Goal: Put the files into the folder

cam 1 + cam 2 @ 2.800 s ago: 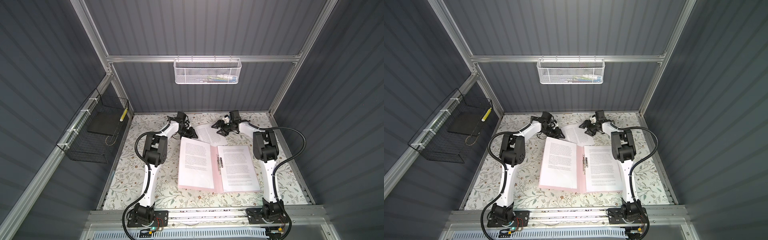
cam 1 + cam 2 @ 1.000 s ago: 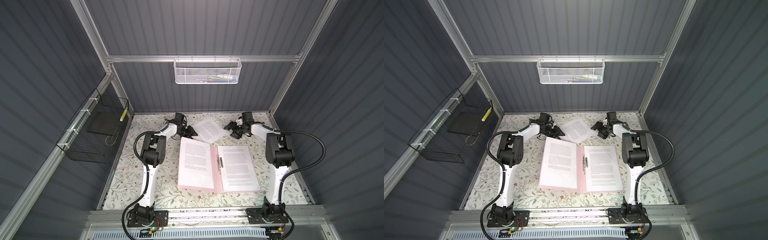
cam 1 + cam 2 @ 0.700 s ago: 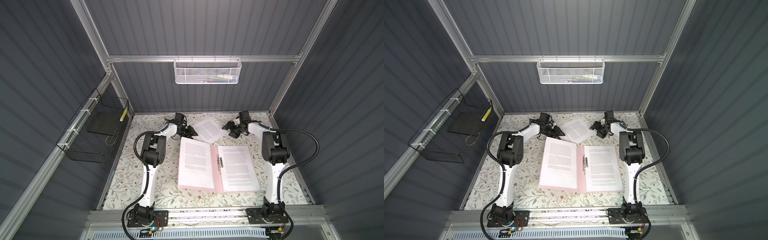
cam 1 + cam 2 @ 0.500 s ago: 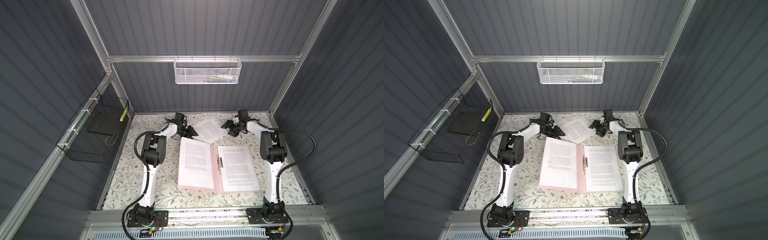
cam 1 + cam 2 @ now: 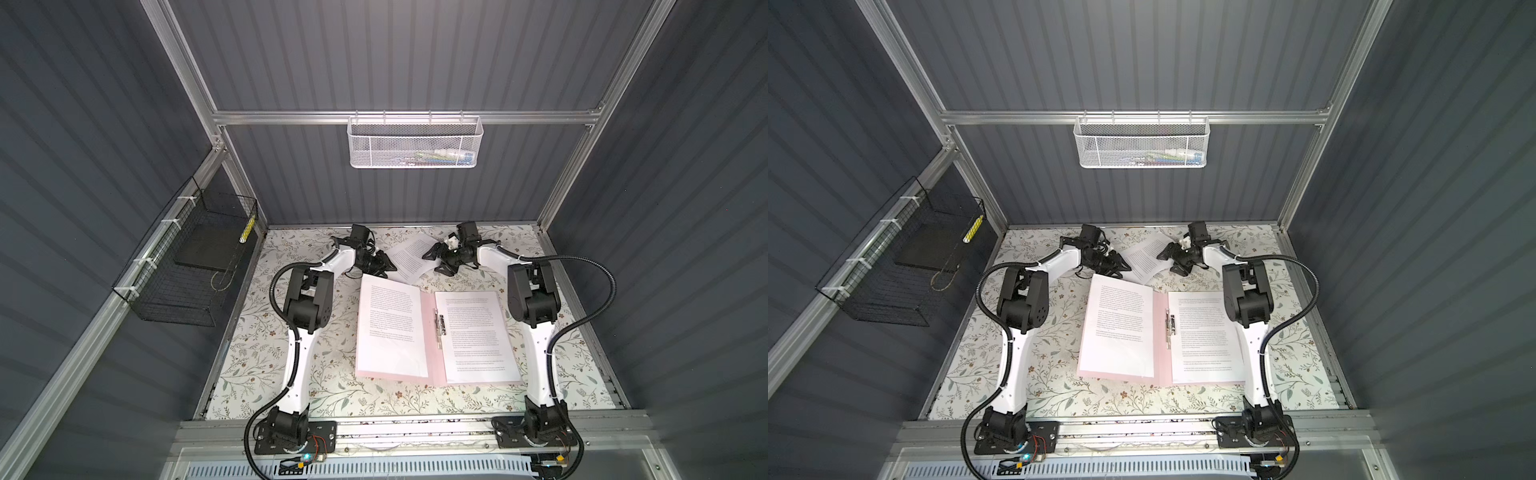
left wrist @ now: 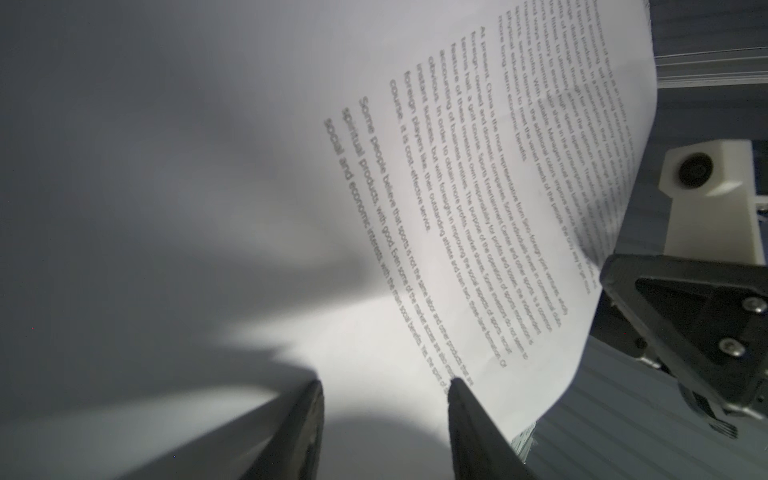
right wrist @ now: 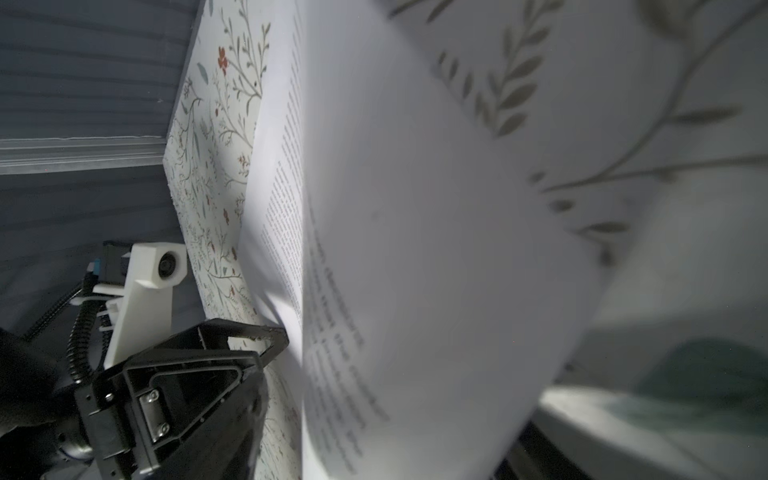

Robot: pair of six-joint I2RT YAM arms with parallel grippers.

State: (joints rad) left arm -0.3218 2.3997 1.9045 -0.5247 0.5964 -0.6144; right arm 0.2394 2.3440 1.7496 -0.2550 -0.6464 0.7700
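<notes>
Logging positions at the back of the table point(image 5: 257, 340).

- Folder point(image 5: 430, 332) point(image 5: 1160, 332): open and flat at mid-table, with its metal clip point(image 5: 438, 328) along the pink spine.
- Left-flap sheet point(image 5: 390, 328): covers nearly the whole flap. Pink shows only along its near edge.
- Right-flap sheet point(image 5: 478, 336): lies squarely beside the clip.
- Loose sheet point(image 5: 409, 259) point(image 5: 1144, 257): outside the folder, just behind it and turned at an angle, between my two grippers.
- Left gripper point(image 5: 384, 268) point(image 5: 1121, 266): at the loose sheet's left edge, near the folder's far left corner. In the left wrist view my fingers point(image 6: 299, 428) stand apart with white printed paper point(image 6: 457, 208) showing in the gap. The jaws are released, nothing clamped. In the right wrist view one of its fingertips meets the sheet's edge.
- Right gripper point(image 5: 434, 262) point(image 5: 1169, 259): at the sheet's right edge. In both top views the jaws are spread wide, so it is released. I cannot tell whether a fingertip touches the paper.
- Right wrist view: the sheet point(image 7: 415, 249) is close to the lens and blurred, bowing up off the floral surface.
</notes>
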